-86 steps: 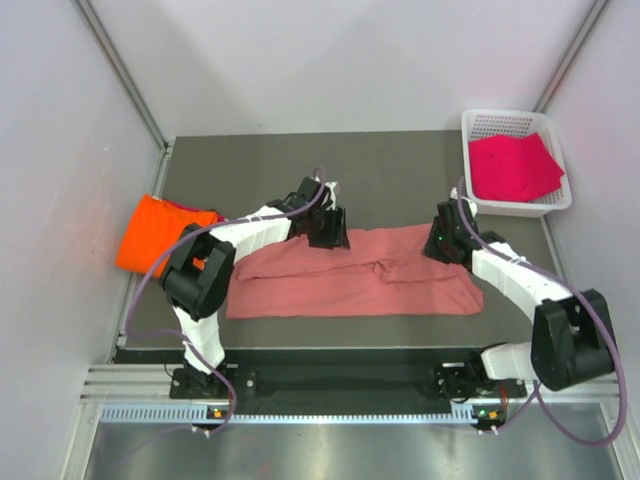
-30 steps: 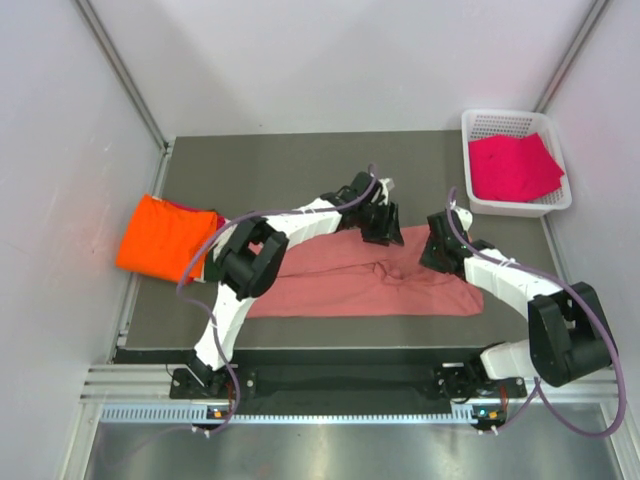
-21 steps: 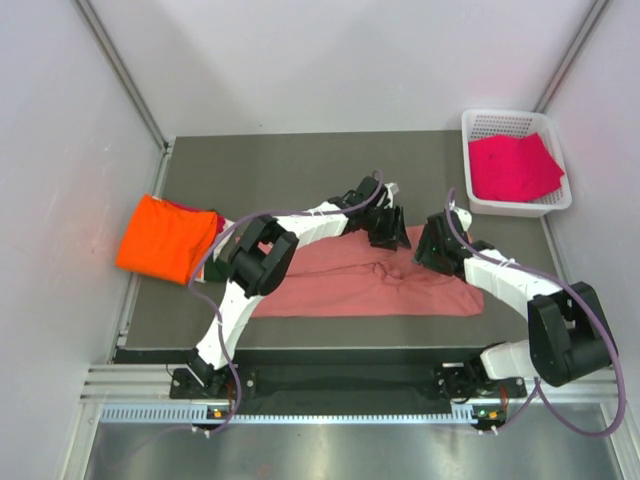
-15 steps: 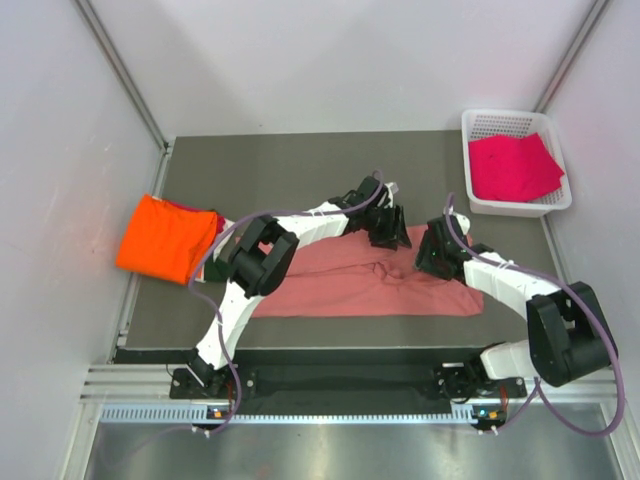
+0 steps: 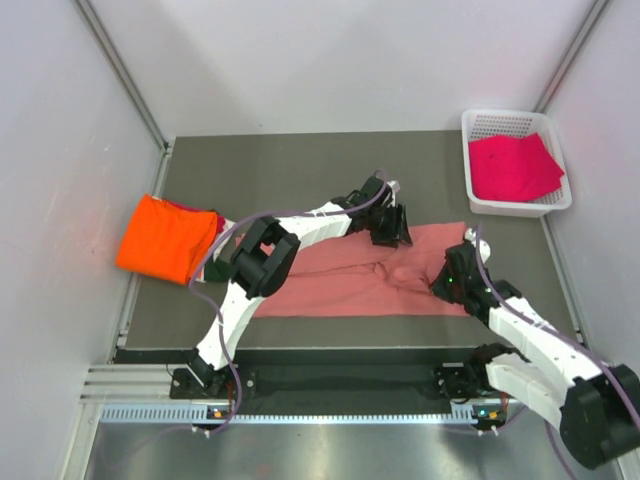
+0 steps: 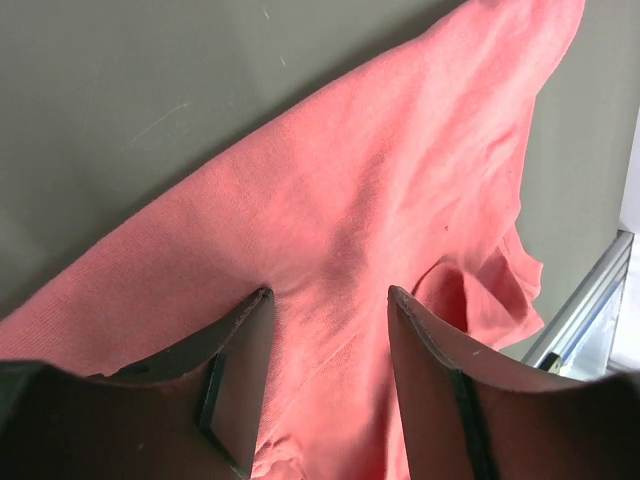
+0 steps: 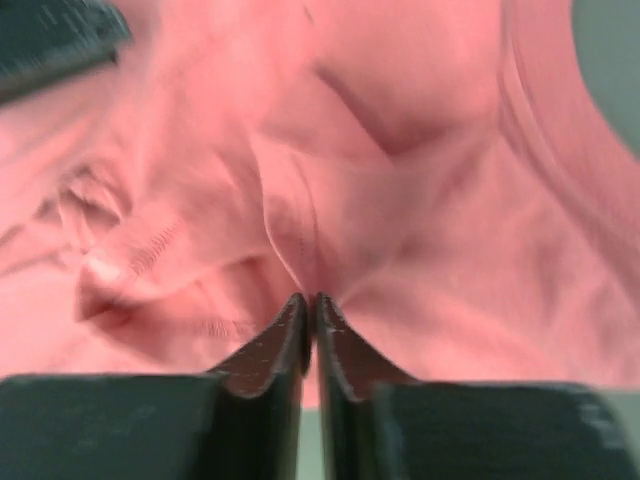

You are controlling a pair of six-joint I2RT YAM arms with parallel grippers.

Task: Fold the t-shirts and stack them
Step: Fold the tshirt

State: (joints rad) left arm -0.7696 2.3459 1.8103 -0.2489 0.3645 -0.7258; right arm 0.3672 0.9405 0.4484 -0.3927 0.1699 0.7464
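Right jaws: pressed together, pinching a puckered fold of the salmon-pink t-shirt (image 5: pixel 340 285) at their tips. Left jaws: spread, tips down on the same t-shirt, cloth lying between them. The t-shirt extends past both jaws across the table (image 5: pixel 280 170).

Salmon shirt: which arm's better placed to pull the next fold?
Right, likely. The right fingers are shut on a pinch of the salmon-pink shirt near its right end; the left fingers stand open at its far edge, gripping nothing.

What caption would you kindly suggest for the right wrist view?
Right gripper pinching a fold of the salmon-pink t-shirt.
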